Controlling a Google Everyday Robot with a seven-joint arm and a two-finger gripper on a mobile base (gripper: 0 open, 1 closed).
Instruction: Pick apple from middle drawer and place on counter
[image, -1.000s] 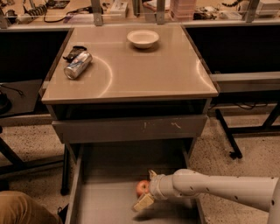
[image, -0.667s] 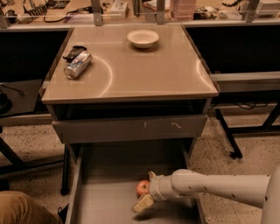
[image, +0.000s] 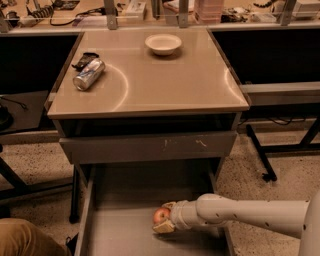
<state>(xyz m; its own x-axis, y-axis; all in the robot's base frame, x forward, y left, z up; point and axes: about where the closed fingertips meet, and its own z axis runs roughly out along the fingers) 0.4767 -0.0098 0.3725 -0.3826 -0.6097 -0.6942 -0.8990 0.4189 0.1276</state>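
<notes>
My gripper (image: 163, 217) at 5 o'clock in middle drawer (image: 120, 231), closing on apple (image: 160, 215); worktop (image: 175, 82) at 12 o'clock carries bowl (image: 163, 43), can (image: 89, 74).

Lab: cable-strewn bench (image: 65, 21), metal posts (image: 110, 9); jaws in middle drawer (image: 125, 232).

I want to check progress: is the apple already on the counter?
No, the apple is down in the open middle drawer, at the gripper, while the counter holds a white bowl and a can.
</notes>
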